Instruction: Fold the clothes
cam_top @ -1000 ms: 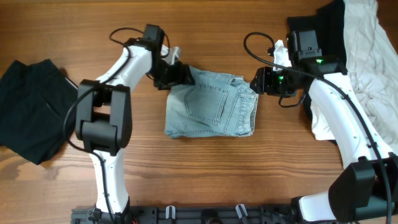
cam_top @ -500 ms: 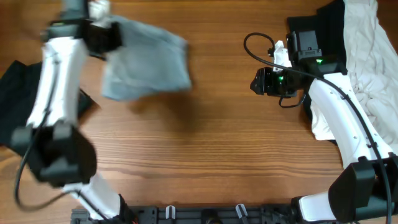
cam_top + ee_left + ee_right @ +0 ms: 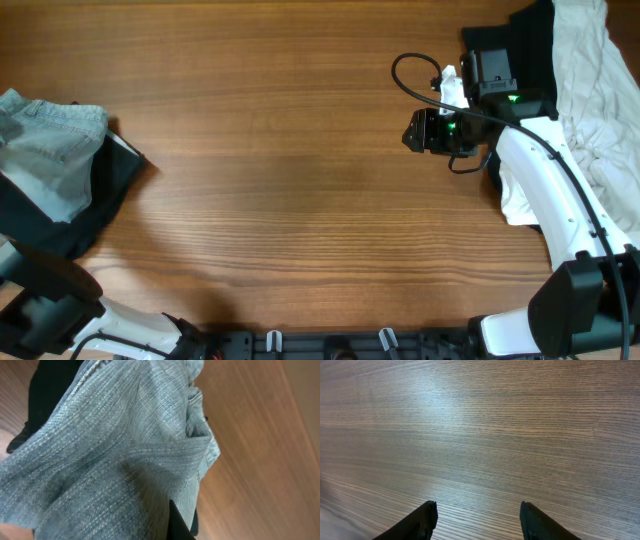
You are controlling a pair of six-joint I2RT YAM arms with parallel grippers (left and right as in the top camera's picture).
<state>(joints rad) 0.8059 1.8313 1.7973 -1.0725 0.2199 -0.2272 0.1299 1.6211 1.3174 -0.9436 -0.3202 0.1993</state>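
The folded light-blue jeans (image 3: 45, 150) hang from my left gripper at the table's far left edge, above a black garment (image 3: 95, 200). In the left wrist view the denim (image 3: 125, 460) fills most of the frame, with the black garment (image 3: 50, 390) behind it. Of my left gripper only one dark finger (image 3: 178, 527) shows, and it is shut on the jeans' cloth. My right gripper (image 3: 412, 131) hangs open over bare wood at the upper right. Nothing lies between its fingers (image 3: 479, 512).
A heap of clothes sits at the far right: a white garment (image 3: 590, 90) with a black one (image 3: 535, 40) behind the right arm. The wooden tabletop (image 3: 300, 180) stretches between the two piles. A cable (image 3: 410, 75) loops above the right wrist.
My left arm has swung the folded jeans from the table's middle to the far left, over the black garment, and shut on them. The right gripper has stayed put, still open.
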